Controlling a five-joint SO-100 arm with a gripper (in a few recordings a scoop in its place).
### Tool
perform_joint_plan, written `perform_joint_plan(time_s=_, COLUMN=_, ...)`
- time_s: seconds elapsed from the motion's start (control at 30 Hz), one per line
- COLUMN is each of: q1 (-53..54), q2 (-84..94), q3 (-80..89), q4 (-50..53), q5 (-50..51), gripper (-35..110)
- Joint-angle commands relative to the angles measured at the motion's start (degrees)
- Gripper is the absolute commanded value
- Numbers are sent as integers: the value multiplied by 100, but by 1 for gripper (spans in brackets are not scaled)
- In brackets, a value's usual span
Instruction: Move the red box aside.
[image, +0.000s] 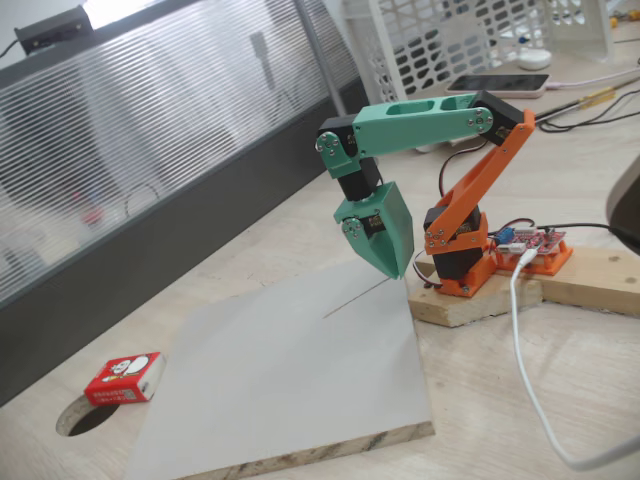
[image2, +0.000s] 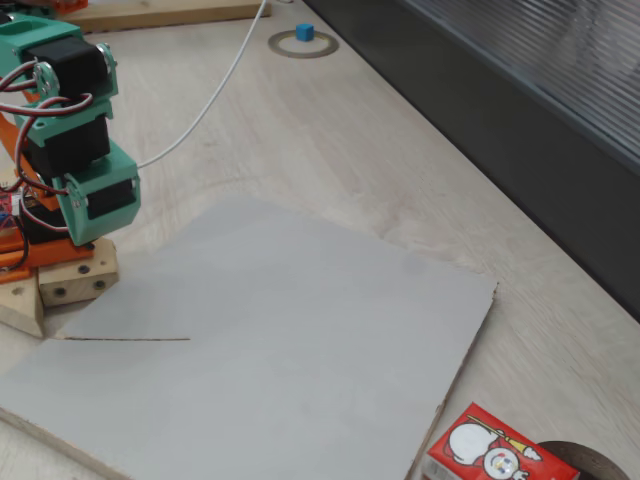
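Two fixed views were what you had to go on. In a fixed view, the red box (image: 123, 378) lay flat on the wooden table (image: 560, 380), just off the left edge of the grey board (image: 290, 380) and right at the rim of a round hole (image: 85, 418) in the tabletop. Your gripper (image: 392, 262) hung folded in over the board's far corner, close to the arm's orange base (image: 458, 262), well apart from the box; its fingers looked drawn together to a point, holding nothing, though from that side you could not be sure a thin gap was absent. In the other fixed view, the red box (image2: 498, 452) sat at the bottom edge of the picture, just beyond the board's (image2: 280, 340) near corner and beside the dark hole (image2: 588, 462), while the green gripper housing (image2: 90, 200) stood at the far left over the base; the fingertips were hidden there, so that view did not tell you how they stood. Judging by the layout alone, the box already lay off the board, which fits either a box waiting at the edge to be pushed or one already set aside with the arm parked. If you meant to shift it more, you needed a long reach across the board and care near the hole.
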Motion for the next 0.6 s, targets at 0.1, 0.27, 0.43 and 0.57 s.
perform_joint_plan(time_s=0.1, q1=79, q2=132, q3=-35, q4=53, q5=70, gripper=4)
perform_joint_plan(time_s=0.27, q1=53, q2=132, q3=-35, q4=9, q5=70, gripper=4)
perform_joint_plan(time_s=0.43, q1=70, q2=132, q3=-35, q4=9, q5=70, gripper=4)
perform_joint_plan(time_s=0.57, q1=70, q2=132, q3=-35, q4=9, q5=70, gripper=4)
